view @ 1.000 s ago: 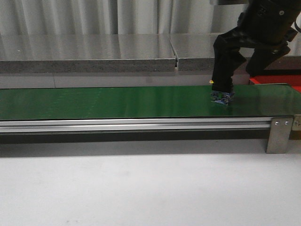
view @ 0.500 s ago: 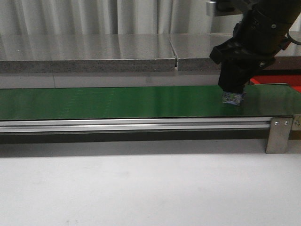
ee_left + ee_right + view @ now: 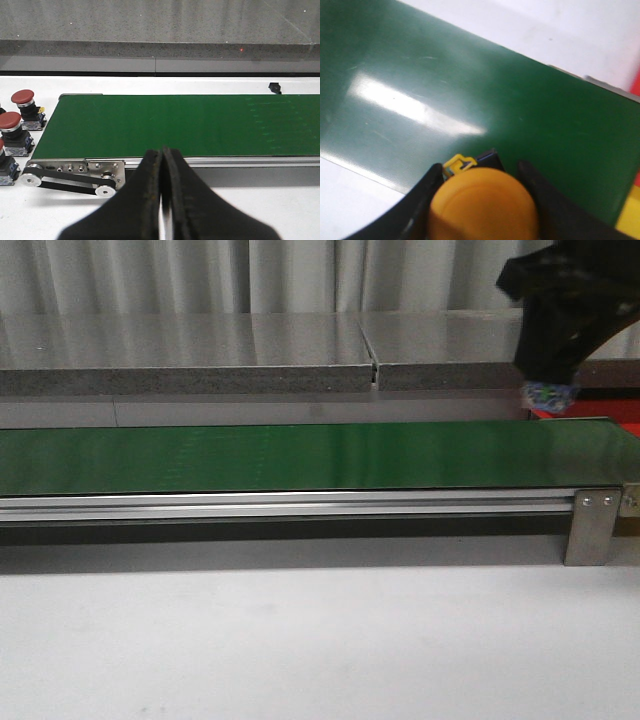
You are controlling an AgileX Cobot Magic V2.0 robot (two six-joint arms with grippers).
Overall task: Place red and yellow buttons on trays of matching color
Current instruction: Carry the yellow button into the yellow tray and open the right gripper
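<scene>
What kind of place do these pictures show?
Probably a factory-style sorting bench or a lab mock-up: a long green conveyor belt in a metal frame, and red push buttons waiting beside its roller end.

Right arm (image 3: pixel 572 302): matte black, angular housings with faceted edges, seen at 1 o'clock of the front view; outline blurred, no screws or markings legible.

Right gripper (image 3: pixel 480 192): two black fingers (image 3: pixel 417 210) with smooth curved inner faces, satin finish.

Left gripper (image 3: pixel 162 200): two black fingers (image 3: pixel 142 200), broad at the base and tapering to narrow tips; inner edges scuffed and worn to a brownish tone. No cables or labels visible.
</scene>
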